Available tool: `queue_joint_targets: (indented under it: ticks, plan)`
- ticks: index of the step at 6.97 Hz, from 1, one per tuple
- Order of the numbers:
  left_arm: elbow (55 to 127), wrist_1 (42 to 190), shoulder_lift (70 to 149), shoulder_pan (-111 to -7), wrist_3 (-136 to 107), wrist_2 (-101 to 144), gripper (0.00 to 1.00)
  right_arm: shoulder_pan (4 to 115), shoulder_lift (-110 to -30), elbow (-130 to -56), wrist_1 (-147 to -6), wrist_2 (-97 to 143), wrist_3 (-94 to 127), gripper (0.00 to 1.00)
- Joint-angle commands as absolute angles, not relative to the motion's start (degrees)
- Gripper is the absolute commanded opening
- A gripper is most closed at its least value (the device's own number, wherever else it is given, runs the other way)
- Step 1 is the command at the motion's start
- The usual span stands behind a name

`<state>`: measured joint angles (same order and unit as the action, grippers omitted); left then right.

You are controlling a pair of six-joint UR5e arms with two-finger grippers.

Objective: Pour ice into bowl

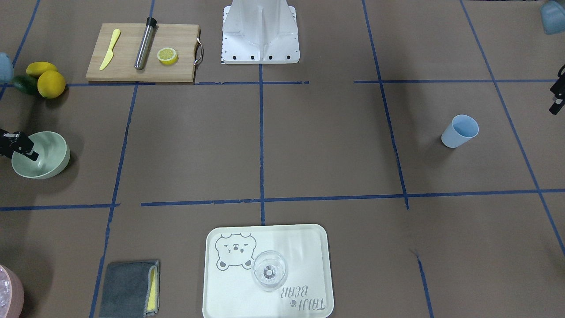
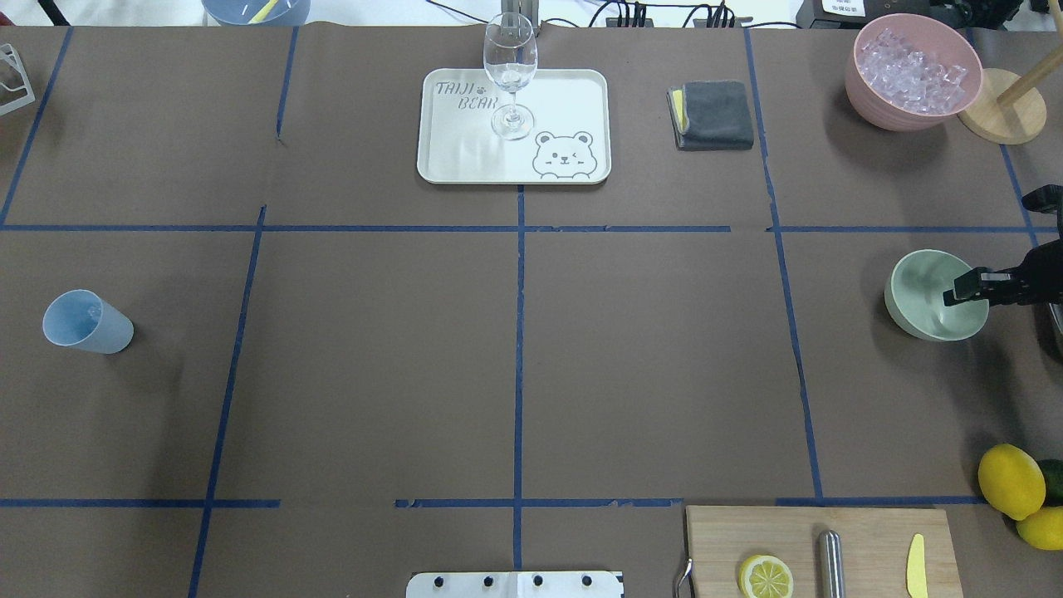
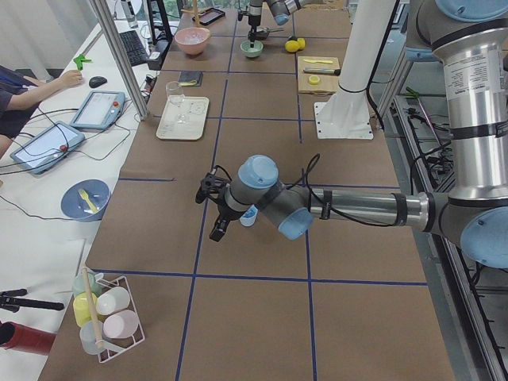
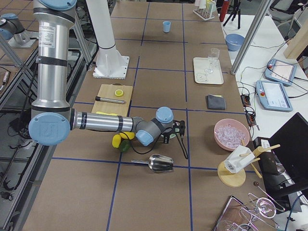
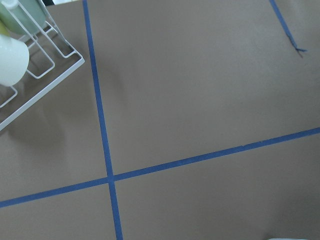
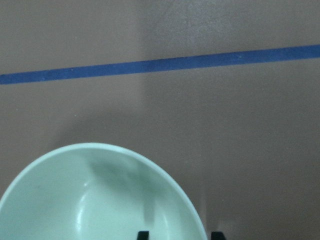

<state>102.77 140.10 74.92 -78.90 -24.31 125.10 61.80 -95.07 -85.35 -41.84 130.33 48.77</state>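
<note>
The pale sage-green bowl (image 2: pixel 922 286) stands empty at the table's right edge; it also shows in the front view (image 1: pixel 48 150) and the right wrist view (image 6: pixel 100 200). My right gripper (image 2: pixel 967 291) is open and straddles the bowl's rim, one finger inside and one outside. The ice (image 2: pixel 912 71) is a heap of clear cubes in the pink container (image 2: pixel 880 108) at the far right. My left gripper (image 3: pixel 213 213) hovers close to the light blue cup (image 2: pixel 83 322); only a sliver of it shows in the front view (image 1: pixel 557 95), and it is open.
A cream tray (image 2: pixel 465 162) with a wine glass (image 2: pixel 510 71) and a grey cloth (image 2: pixel 716 115) lie at the far side. A cutting board (image 2: pixel 864 531) with a lemon half, a metal cylinder and a yellow knife is near the base. Lemons (image 2: pixel 1010 480) and a metal scoop (image 4: pixel 161 163) lie near the bowl.
</note>
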Motion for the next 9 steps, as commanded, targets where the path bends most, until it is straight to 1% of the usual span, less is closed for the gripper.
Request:
queue_joint_targets:
  ticks: [1, 2, 3, 4, 5, 6, 7, 9]
  plan:
    - [103.4, 151.4, 71.2, -73.5, -35.4, 118.9, 1.0, 61.9, -95.2, -86.4, -41.8, 131.2, 49.0, 0.0]
    - [104.8, 152.0, 71.1, -69.0, -40.2, 113.6, 1.0, 62.0, -95.0, -88.5, -43.3, 134.0, 49.1, 0.0]
    - [106.3, 152.0, 71.0, -64.6, -44.4, 109.0, 1.0, 63.0, -94.7, -92.2, -46.3, 136.2, 49.7, 0.0]
    - [108.2, 152.0, 70.1, -60.5, -46.0, 103.6, 1.0, 63.0, -93.7, -98.8, -53.1, 137.2, 52.3, 0.0]
    - [110.0, 152.1, 69.0, -55.5, -49.6, 98.1, 1.0, 62.9, -89.4, -105.3, -62.7, 137.3, 56.6, 0.0]
    - [111.8, 152.1, 67.3, -49.3, -56.0, 91.7, 1.0, 60.1, -84.1, -109.0, -70.9, 136.8, 60.5, 0.0]
    - [112.2, 152.2, 66.4, -41.9, -61.9, 84.6, 1.0, 55.9, -78.8, -109.2, -74.1, 135.0, 66.1, 0.0]
    - [112.3, 156.2, 62.3, -33.3, -65.9, 74.7, 1.0, 43.0, -70.4, -109.1, -74.9, 125.9, 80.5, 0.0]
